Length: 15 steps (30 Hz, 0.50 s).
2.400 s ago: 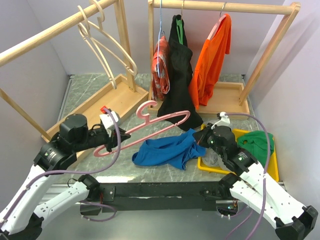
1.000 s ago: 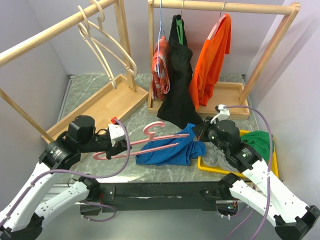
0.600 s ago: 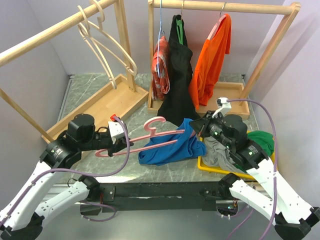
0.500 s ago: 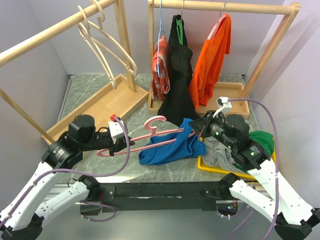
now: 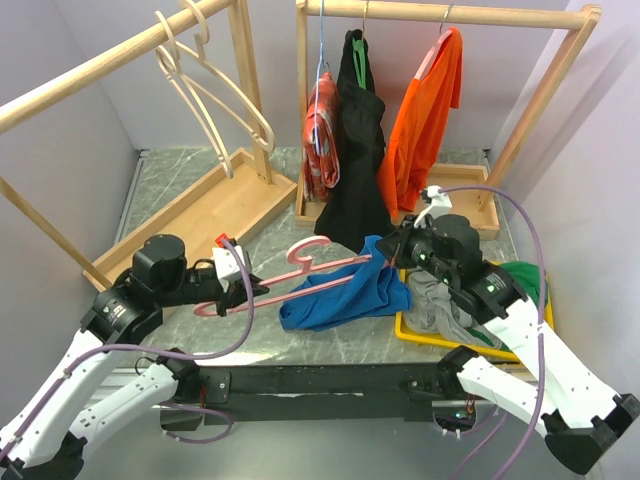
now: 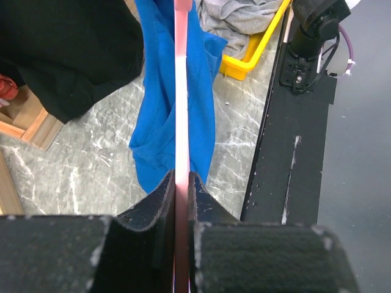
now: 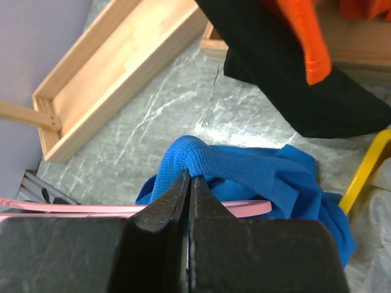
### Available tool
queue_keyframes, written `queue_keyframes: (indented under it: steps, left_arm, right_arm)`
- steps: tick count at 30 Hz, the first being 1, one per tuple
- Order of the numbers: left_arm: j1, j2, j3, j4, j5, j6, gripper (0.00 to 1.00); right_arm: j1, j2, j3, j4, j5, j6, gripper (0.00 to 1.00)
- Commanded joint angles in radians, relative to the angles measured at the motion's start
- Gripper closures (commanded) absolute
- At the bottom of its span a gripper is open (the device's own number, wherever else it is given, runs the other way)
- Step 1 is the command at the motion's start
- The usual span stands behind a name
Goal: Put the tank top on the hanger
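The royal-blue tank top (image 5: 345, 294) lies bunched on the marble table, one edge lifted. My right gripper (image 5: 392, 254) is shut on that lifted edge (image 7: 201, 160). My left gripper (image 5: 248, 293) is shut on the pink hanger (image 5: 300, 277) and holds it level above the table, hook up. The hanger's right arm reaches to the lifted blue fabric; in the right wrist view its tip (image 7: 244, 209) lies under the raised fold. In the left wrist view the hanger (image 6: 182, 91) runs edge-on from my jaws over the tank top (image 6: 160, 110).
A yellow tray (image 5: 547, 330) at the right holds a grey garment (image 5: 440, 300) and a green garment (image 5: 525, 278). A wooden rack (image 5: 450, 14) behind carries black (image 5: 358, 170), orange and red clothes. A second rack (image 5: 120, 60) at the left holds cream hangers (image 5: 215, 95).
My right gripper has lifted the tank top's edge up and toward the far side. My left gripper has lowered the hanger and brought its right arm in to the lifted fabric.
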Motion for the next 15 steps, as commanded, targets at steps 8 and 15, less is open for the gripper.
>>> queue_keyframes:
  steps: [8, 15]
  left_arm:
    - [-0.003, -0.006, -0.062, 0.196, 0.044, -0.043, 0.99]
    - [-0.003, 0.017, -0.108, 0.37, 0.045, -0.099, 0.99]
  right_arm:
    - [0.012, 0.005, 0.075, 0.069, -0.188, 0.053, 1.0]
    - [0.063, -0.017, 0.081, 0.09, -0.229, 0.1, 1.0]
